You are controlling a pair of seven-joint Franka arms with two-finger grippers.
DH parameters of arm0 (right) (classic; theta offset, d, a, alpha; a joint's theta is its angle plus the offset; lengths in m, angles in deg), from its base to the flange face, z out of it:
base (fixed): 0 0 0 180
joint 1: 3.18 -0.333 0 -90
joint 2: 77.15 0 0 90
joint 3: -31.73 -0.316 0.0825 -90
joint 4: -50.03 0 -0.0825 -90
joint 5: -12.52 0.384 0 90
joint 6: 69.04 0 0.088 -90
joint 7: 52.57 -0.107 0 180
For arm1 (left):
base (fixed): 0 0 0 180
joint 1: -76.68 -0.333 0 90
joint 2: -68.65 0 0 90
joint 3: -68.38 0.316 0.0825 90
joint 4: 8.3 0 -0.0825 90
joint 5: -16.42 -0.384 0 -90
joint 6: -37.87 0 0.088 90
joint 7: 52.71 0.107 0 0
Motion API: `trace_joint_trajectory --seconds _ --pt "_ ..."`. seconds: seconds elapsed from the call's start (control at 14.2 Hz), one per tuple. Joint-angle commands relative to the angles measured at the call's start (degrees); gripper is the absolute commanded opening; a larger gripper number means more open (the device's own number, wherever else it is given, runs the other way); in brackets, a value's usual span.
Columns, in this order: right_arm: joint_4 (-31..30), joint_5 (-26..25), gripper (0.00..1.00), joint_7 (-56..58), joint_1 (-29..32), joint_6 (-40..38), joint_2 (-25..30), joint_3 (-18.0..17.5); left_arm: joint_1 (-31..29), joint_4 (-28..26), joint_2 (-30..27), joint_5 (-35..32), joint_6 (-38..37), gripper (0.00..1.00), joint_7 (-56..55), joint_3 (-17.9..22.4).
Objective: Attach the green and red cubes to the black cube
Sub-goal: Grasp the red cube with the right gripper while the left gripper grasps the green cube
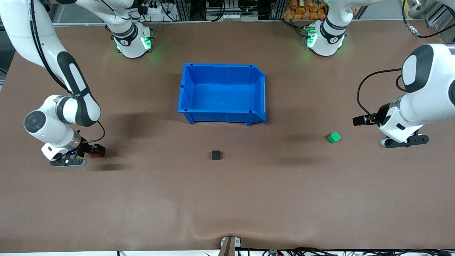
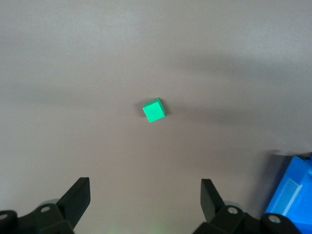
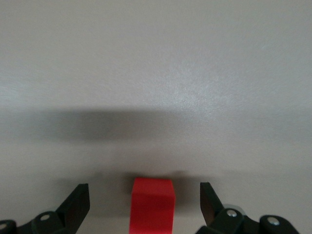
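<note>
The black cube [image 1: 215,155] sits on the brown table, nearer the front camera than the blue bin. The red cube [image 1: 95,152] lies on the table at the right arm's end. My right gripper [image 1: 94,151] is low around it and open; in the right wrist view the red cube [image 3: 152,204] stands between the fingers with a gap on each side of it, inside my right gripper [image 3: 144,191]. The green cube [image 1: 334,137] lies toward the left arm's end. My left gripper [image 1: 359,120] hovers beside it, open and empty. The left wrist view shows the green cube [image 2: 154,110] ahead of my left gripper [image 2: 145,183].
An empty blue bin [image 1: 221,116] stands mid-table, nearer the robots' bases than the black cube; its corner shows in the left wrist view [image 2: 292,192]. A ridge in the table cover lies at the front edge [image 1: 229,236].
</note>
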Motion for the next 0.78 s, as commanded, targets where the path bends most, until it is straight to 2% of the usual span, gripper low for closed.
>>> trace_joint_trajectory --seconds 0.0,0.21,0.35,0.56,0.63,0.71 --pt "1.77 0.18 1.00 0.40 1.55 -1.17 -1.34 -0.68 -0.49 -3.40 -0.48 0.14 4.27 1.00 -2.84 -0.17" --pt "1.68 0.18 1.00 0.31 1.47 -3.27 -1.34 -0.68 -0.58 -5.44 -0.57 0.14 6.74 1.00 -5.57 -0.17" --pt "1.77 0.18 0.49 0.23 1.47 -5.90 -1.25 -0.76 -0.58 -7.19 -0.75 0.14 8.67 1.00 -7.24 -0.08" --pt "1.77 0.18 0.09 0.40 1.47 -9.25 -0.90 -0.76 -0.84 -9.30 -0.57 0.14 11.92 1.00 -8.03 -0.08" --pt "1.77 0.18 0.00 0.49 1.38 -9.60 -0.72 -0.76 -1.62 -10.70 -0.48 0.14 14.11 1.00 -8.30 -0.17" --pt "1.94 0.18 0.00 1.53 1.29 -9.61 -0.64 -0.76 -2.07 -12.63 -0.40 0.14 16.91 1.00 -8.39 -0.17"
